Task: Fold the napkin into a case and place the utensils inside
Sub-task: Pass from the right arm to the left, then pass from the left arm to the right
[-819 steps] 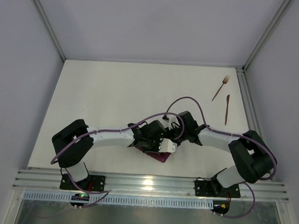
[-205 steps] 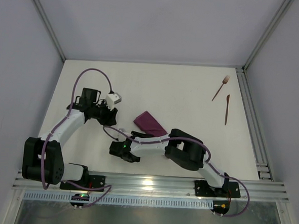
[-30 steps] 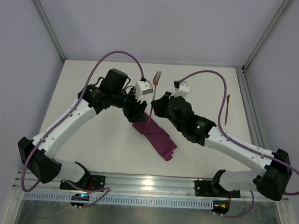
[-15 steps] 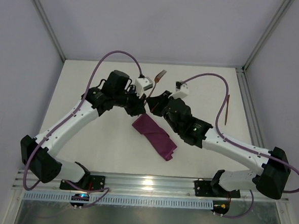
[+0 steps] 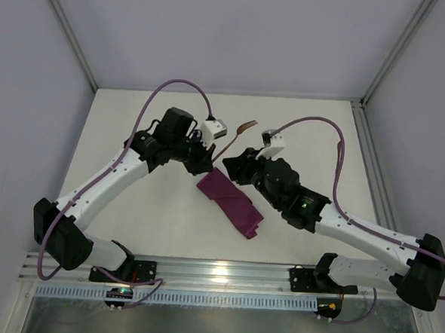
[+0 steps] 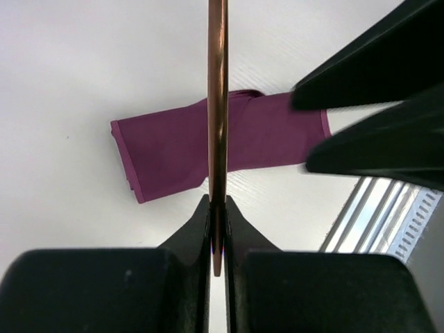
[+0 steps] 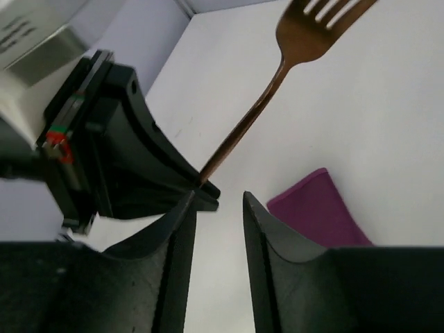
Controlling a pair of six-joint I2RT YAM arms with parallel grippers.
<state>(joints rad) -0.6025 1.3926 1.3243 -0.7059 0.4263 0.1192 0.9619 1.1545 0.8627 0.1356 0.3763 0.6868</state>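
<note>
The copper-brown fork (image 5: 240,131) hangs above the table, tines up and to the right. My left gripper (image 5: 211,159) is shut on the lower end of its handle (image 6: 217,104), which runs straight up between the closed fingers (image 6: 198,229). My right gripper (image 5: 234,159) stands open just beside it, its fingers (image 7: 260,229) apart with nothing between them and clear of the fork (image 7: 305,35). The plum-purple napkin (image 5: 232,201), folded into a narrow case (image 6: 177,156), lies flat below both grippers. The knife (image 5: 340,152) lies at the far right, partly behind a cable.
The right arm's purple cable (image 5: 316,124) arcs over the table's right side. A metal rail (image 5: 223,274) runs along the near edge, and grey walls close in the white table (image 5: 134,123) on three sides.
My left gripper has shut on the fork's handle. My right gripper has opened, let go of the fork and drawn back a little. The fork has tipped to the right.
</note>
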